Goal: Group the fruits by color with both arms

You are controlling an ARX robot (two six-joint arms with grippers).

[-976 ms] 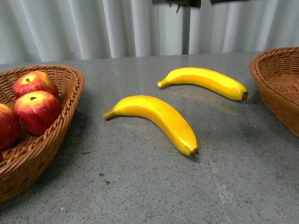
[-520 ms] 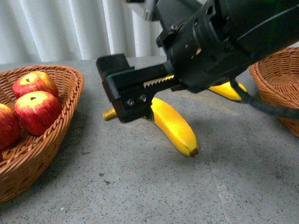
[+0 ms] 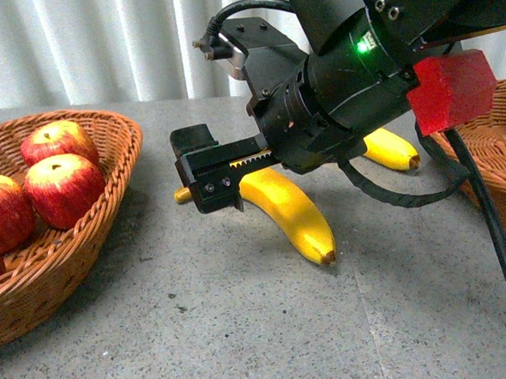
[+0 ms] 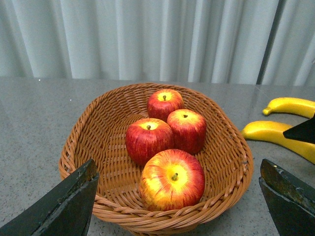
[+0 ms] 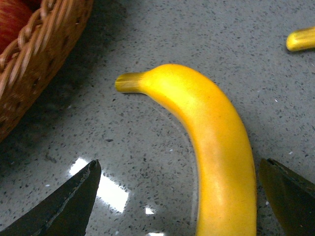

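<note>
Just above the table (image 3: 244, 327), the right gripper (image 5: 177, 196) hung over the near banana (image 3: 293, 213). Its fingers (image 5: 69, 196) were spread wide to either side of the fruit's middle, clear of its skin. That banana lay flat on the table, stem end toward the left basket (image 3: 108, 207), which held four apples (image 4: 172, 179). A second banana (image 3: 388, 149) lay beyond, near the right basket (image 3: 485, 184). The left gripper (image 4: 177, 172) hovered before the apple basket, fingers wide apart and holding nothing.
</note>
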